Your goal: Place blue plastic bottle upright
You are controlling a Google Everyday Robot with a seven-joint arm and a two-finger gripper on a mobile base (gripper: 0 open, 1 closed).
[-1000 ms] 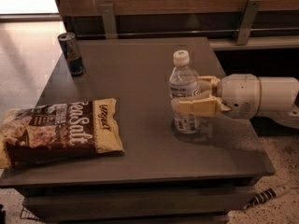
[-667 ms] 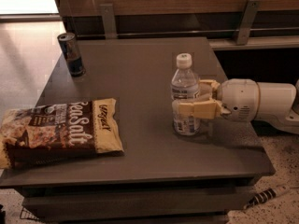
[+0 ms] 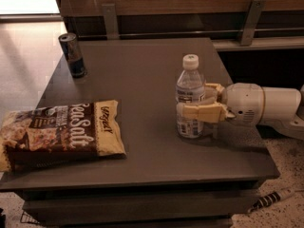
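Observation:
The blue plastic bottle (image 3: 190,87) is clear and ribbed, with a white cap and a dark label. It stands upright on the grey table (image 3: 142,75), right of centre. My gripper (image 3: 194,101) reaches in from the right on a white arm (image 3: 259,104). Its cream fingers (image 3: 202,112) sit on either side of the bottle's lower half. The near finger crosses the bottle's front and the far one is partly hidden behind it. The jaws look closed on the bottle.
A dark blue drink can (image 3: 72,55) stands at the table's far left corner. A large snack bag (image 3: 59,132) lies flat on the front left. A wooden wall with metal brackets (image 3: 110,20) runs behind the table. A cable (image 3: 270,199) lies on the floor at lower right.
The bottle and the gripper holding it have dropped slightly, and the bottle's base now rests on the table. The can and the bag have not moved.

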